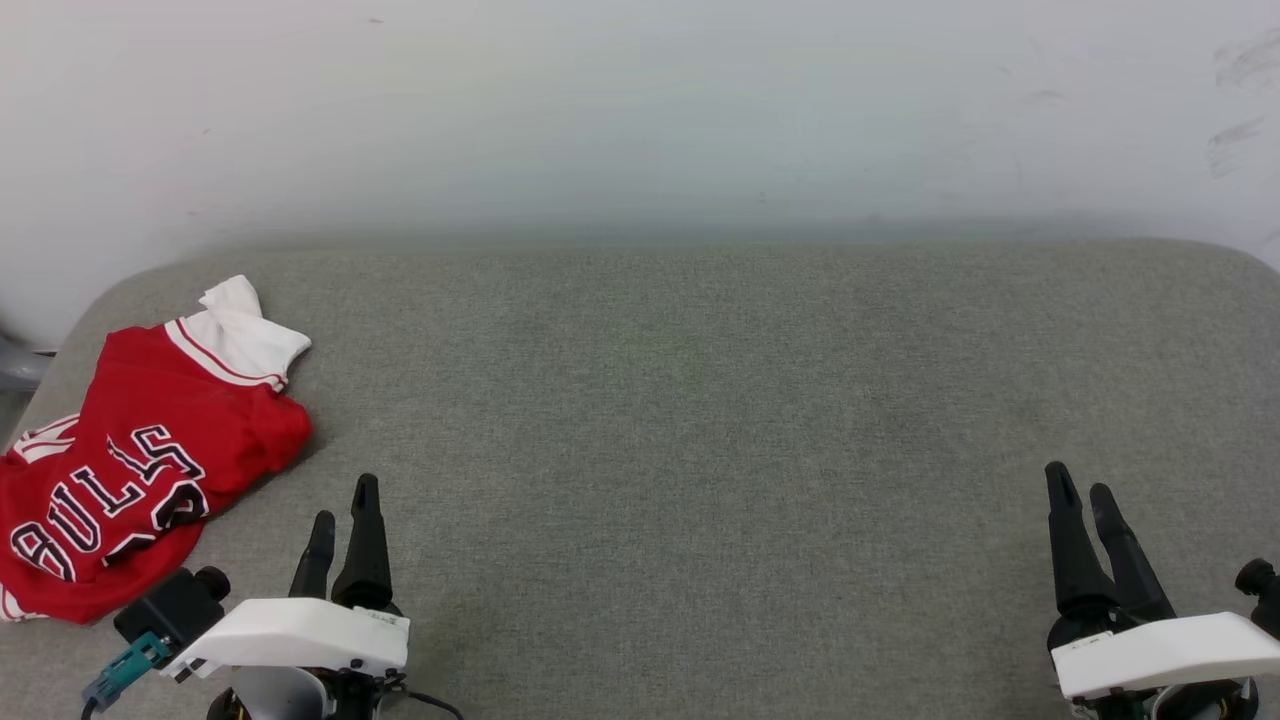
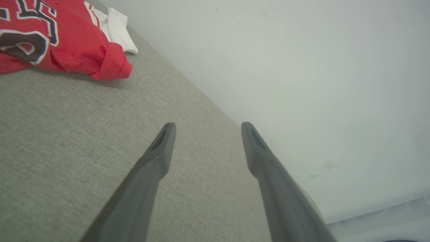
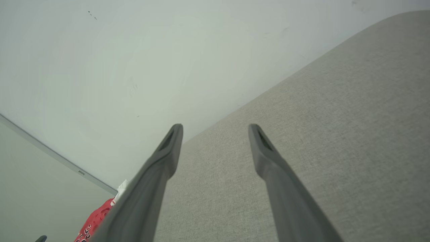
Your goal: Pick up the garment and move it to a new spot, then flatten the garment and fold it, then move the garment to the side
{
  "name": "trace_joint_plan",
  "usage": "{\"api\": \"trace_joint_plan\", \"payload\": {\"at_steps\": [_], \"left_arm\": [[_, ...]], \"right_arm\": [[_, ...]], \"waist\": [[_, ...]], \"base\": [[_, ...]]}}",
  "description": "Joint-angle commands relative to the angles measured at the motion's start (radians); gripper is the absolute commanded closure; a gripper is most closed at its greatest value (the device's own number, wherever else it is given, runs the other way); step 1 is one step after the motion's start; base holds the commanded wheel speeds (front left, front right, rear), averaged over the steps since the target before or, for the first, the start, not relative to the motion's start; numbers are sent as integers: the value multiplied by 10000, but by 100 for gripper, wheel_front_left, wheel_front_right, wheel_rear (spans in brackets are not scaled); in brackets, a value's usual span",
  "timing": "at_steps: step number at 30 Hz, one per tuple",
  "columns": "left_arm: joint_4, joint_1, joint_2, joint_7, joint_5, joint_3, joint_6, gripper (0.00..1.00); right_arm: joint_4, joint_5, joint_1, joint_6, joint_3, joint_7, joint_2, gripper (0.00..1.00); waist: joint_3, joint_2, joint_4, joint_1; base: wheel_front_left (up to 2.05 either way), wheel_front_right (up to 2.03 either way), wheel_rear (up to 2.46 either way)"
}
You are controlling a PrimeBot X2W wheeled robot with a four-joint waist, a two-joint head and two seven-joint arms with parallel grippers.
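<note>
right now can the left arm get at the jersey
Probably yes. The jersey lies crumpled at the left end of the pad, close by the left arm, just ahead and to its left. Only bare grey pad lies between them, and the jaws stand open and empty.

The garment (image 1: 150, 450) lies at the left end of the pad (image 1: 700, 400), before the wall (image 1: 640, 100). The left gripper (image 1: 345, 500) is just right of it. The right gripper (image 1: 1078, 480) is well apart, at the right end.

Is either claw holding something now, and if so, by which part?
Nothing is held. The left claw and right claw are open and empty; the garment lies apart from both.
</note>
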State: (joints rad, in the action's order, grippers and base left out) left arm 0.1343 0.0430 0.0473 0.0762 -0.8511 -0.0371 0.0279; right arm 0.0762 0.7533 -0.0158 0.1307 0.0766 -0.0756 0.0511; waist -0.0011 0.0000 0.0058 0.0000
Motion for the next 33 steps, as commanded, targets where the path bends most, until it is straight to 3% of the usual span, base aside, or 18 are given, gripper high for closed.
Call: {"api": "trace_joint_plan", "payload": {"at_steps": [1,33], "left_arm": [[-169,-18,23,129,458,60,66,0],[-231,-288,33,995,4407,545,313,0]], "right_arm": [[-233,-478,45,0,-38,-135,-1,0],[-497,-4367,-443,0,-126,-996,-7,0]], "waist": [[-3,0,7,0],[-107,0,104,0]], "base": [[0,0,0],[0,0,0]]}}
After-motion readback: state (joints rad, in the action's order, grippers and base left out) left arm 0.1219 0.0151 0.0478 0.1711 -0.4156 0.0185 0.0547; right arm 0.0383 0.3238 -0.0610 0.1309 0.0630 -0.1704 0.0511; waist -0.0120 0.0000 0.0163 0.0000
